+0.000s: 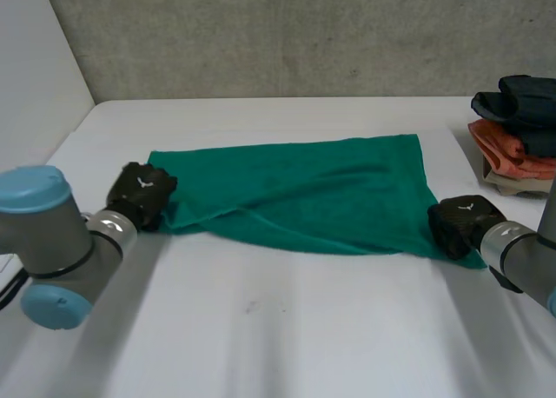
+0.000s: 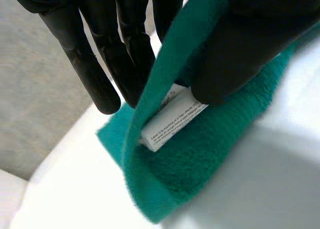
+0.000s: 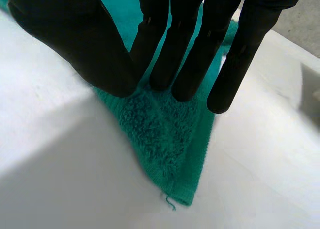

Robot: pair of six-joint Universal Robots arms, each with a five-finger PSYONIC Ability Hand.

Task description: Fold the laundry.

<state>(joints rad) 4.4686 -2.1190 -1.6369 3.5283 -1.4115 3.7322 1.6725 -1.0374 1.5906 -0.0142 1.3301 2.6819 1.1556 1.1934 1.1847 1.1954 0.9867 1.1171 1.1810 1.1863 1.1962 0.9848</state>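
Where the robot's left arm [image 1: 52, 242] reaches in from the near left, its left hand [image 1: 141, 194] sits at the left end of the green towel [image 1: 321, 189], which is spread lengthwise across the middle of the white table [image 1: 287, 328]. Seen from that wrist, its straight fingers [image 2: 100, 79] stand on one side of a lifted edge of the cloth and its thumb [image 2: 240, 54] on the other, so the edge is pinched between them. A white care label [image 2: 172, 120] sewn to the towel shows just beside the thumb's tip. Across the middle the towel lies mostly flat, with a diagonal crease running from its left end toward the near edge and a second layer showing beneath it there. At the towel's near right corner rests the right hand [image 1: 460, 224], with the tip of that corner poking out from under it toward the table's front. In its own wrist view the fingers [image 3: 187, 64] are straight and drawn close to the thumb [image 3: 85, 44], a raised ridge of cloth is nipped between them, and the corner lies flat on the table past the fingertips. Farther right, at the table's far right side, a stack of folded clothes [image 1: 521, 129] sits apart from the towel.
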